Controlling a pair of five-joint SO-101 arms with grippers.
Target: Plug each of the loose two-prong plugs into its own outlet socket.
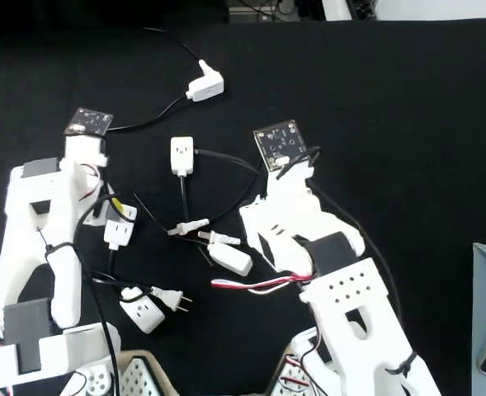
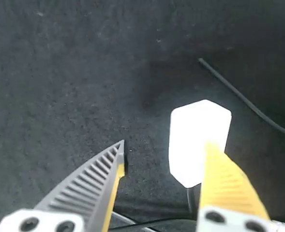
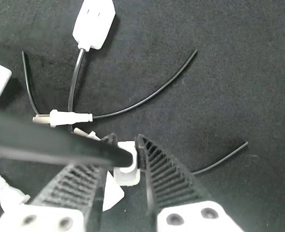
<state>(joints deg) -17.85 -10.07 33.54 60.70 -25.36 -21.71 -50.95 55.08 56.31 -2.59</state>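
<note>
Across the matte black cloth-covered table, the two white arms stand side by side, each over the scatter of parts.

The left gripper hovers low with its ribbed jaws spread wide. A blocky white plastic outlet socket lies just against the inner face of the yellow finger, not pinched. The right gripper has its jaws drawn narrow onto a small rounded white plug body near the table's middle.

A second white socket block lies farther back on its cord. A third, rounder socket sits near the left arm's base, with a two-prong white plug just beside it. A slim white plug with bare metal prongs lies loose between the arms, and an angled white plug rests well apart at the far side.

The parts look light, hard and smooth, so they would likely slide or twist under a push. The flat sides of each body seem the best hold, clear of the prongs. The thin black rubbery cords are springy and may tug a plug off line.
</note>
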